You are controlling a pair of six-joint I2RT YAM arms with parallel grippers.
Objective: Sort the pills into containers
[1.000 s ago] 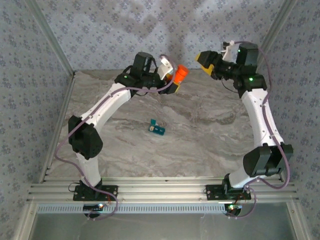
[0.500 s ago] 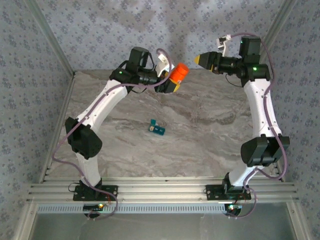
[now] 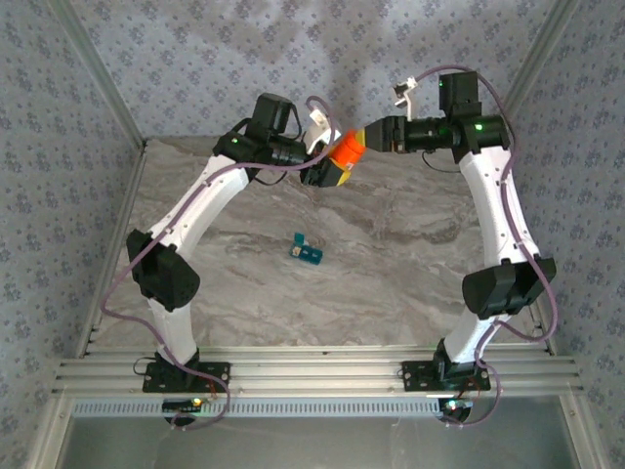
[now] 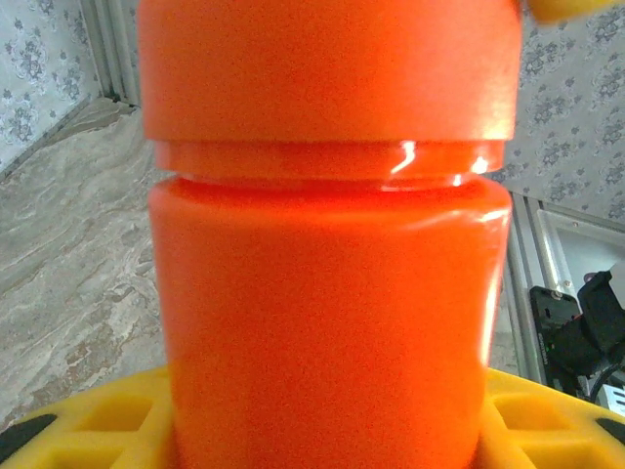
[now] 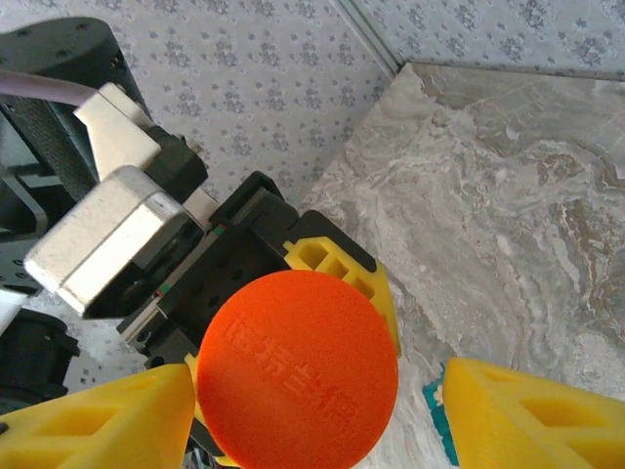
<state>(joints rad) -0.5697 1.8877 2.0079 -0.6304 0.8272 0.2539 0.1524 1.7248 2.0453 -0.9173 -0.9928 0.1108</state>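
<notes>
The teal containers (image 3: 307, 251) lie near the middle of the marbled surface (image 3: 410, 283), well apart from both arms; how their lids stand is too small to tell. Above the far part of the surface, the left pincer (image 3: 335, 168) grips the orange bottle (image 3: 344, 152) by its body between yellow fingers (image 4: 88, 425), tilting the cap (image 5: 298, 366) toward the right arm. The right pincer (image 3: 371, 138) straddles that cap with its jaws parted. One yellow finger (image 5: 107, 420) is at the cap's edge, and the other stands clear of it.
</notes>
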